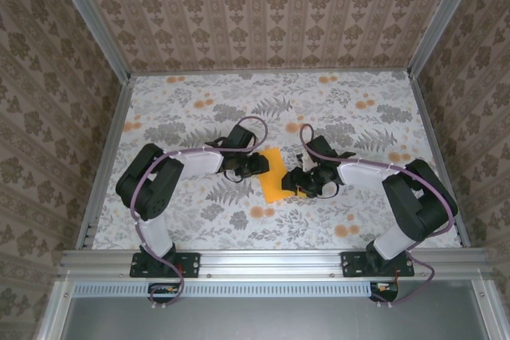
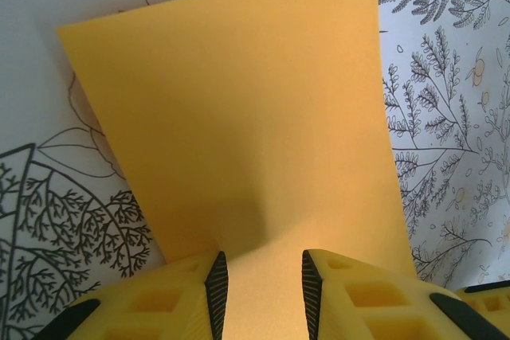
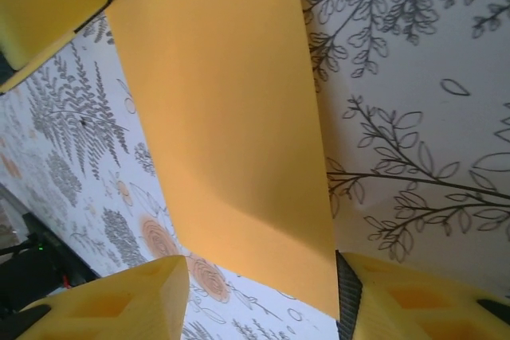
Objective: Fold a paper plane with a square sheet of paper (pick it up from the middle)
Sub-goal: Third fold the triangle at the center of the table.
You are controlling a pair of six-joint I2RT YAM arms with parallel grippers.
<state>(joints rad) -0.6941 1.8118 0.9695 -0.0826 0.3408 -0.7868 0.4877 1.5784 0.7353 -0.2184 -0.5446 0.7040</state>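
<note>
The square sheet of paper (image 1: 275, 177) lies on the floral cloth mid-table as a narrow orange-yellow oblong, slightly tilted. My left gripper (image 1: 259, 165) is at its left edge, my right gripper (image 1: 299, 182) at its right edge. In the left wrist view the paper (image 2: 239, 117) runs back between the jaws of the left gripper (image 2: 264, 264), which stand apart. Seen from the right wrist, the paper (image 3: 231, 101) shows a soft bend across it. Its near corner touches the right pad of the right gripper (image 3: 261, 272), whose jaws are wide apart. No paper plane shape is formed.
The floral tablecloth (image 1: 199, 109) covers the whole table. Patterned walls close in the back and both sides, with metal rails (image 1: 103, 157) along the edges. Both arm bases sit on the front rail (image 1: 271, 260). The left gripper's yellow finger (image 3: 48, 5) shows across the paper.
</note>
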